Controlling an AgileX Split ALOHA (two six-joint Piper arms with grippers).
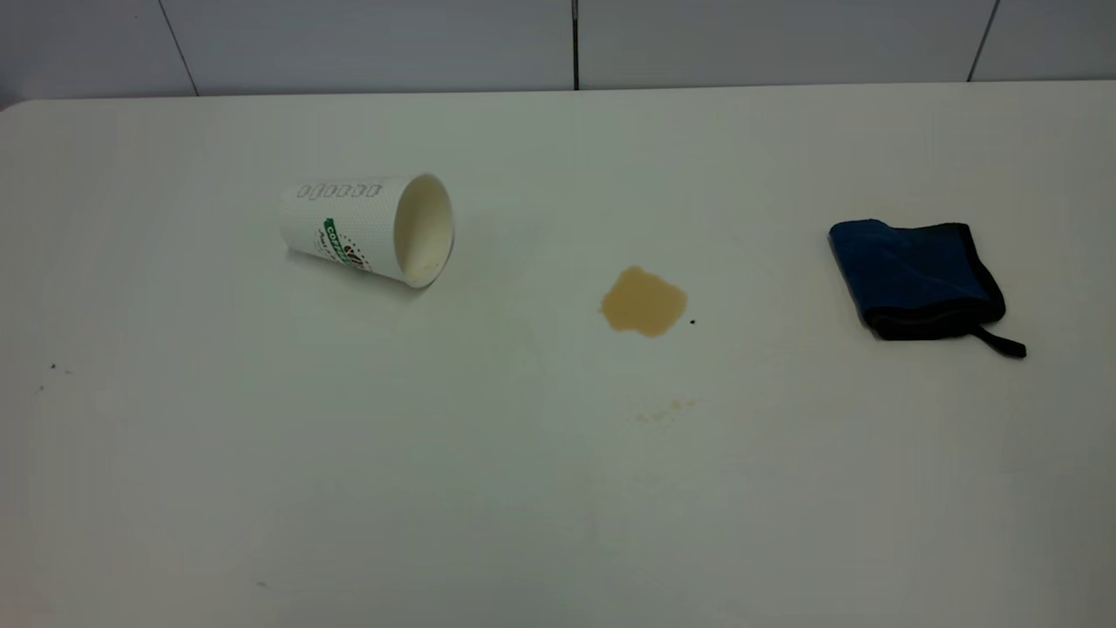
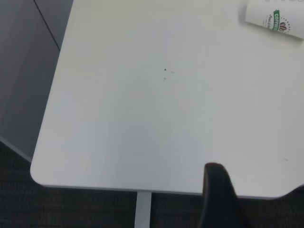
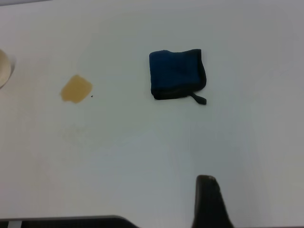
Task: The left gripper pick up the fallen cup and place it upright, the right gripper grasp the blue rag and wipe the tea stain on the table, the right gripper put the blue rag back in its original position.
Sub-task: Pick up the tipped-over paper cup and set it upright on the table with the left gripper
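A white paper cup (image 1: 366, 228) with a green logo lies on its side at the table's left, its mouth facing right; its base end shows in the left wrist view (image 2: 275, 19). A tan tea stain (image 1: 643, 301) sits mid-table and shows in the right wrist view (image 3: 76, 89). A folded blue rag (image 1: 915, 277) with black trim lies at the right, also in the right wrist view (image 3: 176, 73). Neither arm shows in the exterior view. My left gripper (image 2: 216, 199) hangs over the table's near left corner, far from the cup. My right gripper (image 3: 207, 202) is well short of the rag.
The white table (image 1: 558, 488) has a rounded near corner and edge in the left wrist view (image 2: 42, 178), with dark floor beyond. A small dark speck (image 1: 693, 322) lies beside the stain. Faint tan spots (image 1: 663, 408) lie nearer the front. A tiled wall runs behind.
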